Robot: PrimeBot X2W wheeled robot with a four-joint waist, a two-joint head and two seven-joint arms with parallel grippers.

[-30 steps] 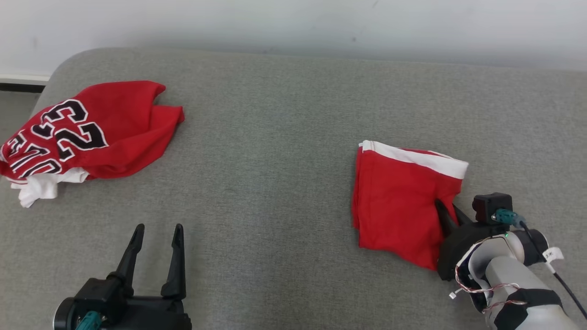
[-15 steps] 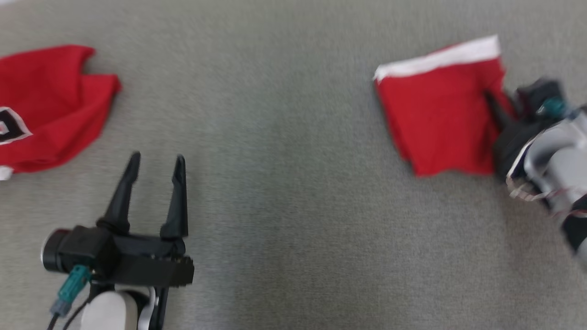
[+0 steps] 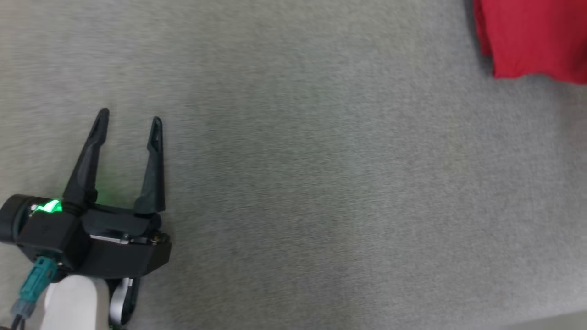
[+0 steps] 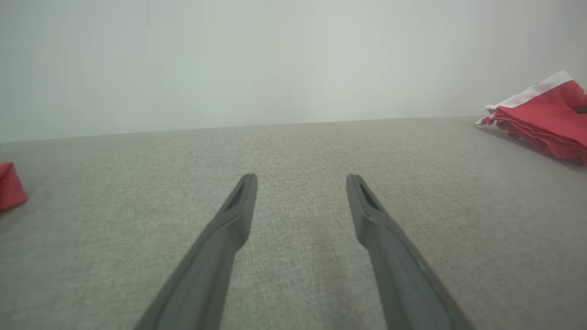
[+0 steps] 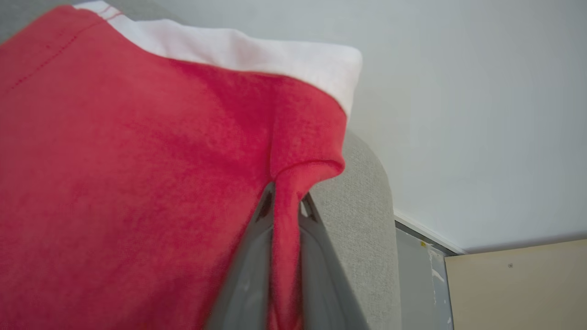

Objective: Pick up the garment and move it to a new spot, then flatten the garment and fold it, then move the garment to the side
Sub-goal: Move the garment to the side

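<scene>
The right pincer (image 5: 286, 198) is clamped on a bunched fold of the red garment (image 5: 137, 160), lying folded towards the grey table (image 3: 321, 183)'s far right corner, likely to drag it aside, while the left pincer (image 3: 130, 117) hangs open over the table's near left

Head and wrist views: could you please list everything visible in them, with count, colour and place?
folded garment: one, red with a white band, on the right side of the padded surface.
red cloth corner: one, red, on the pad at the left edge of the left wrist view.
padded surface: one, grey, beneath both cloths.
wall: one, pale, behind the pad.
panel: one, beige, below the wall, lower right of the right wrist view.
left gripper: one, black, lower left of the head view, open above bare pad.
right gripper: one, dark, shut on a fold of the folded garment.
</scene>
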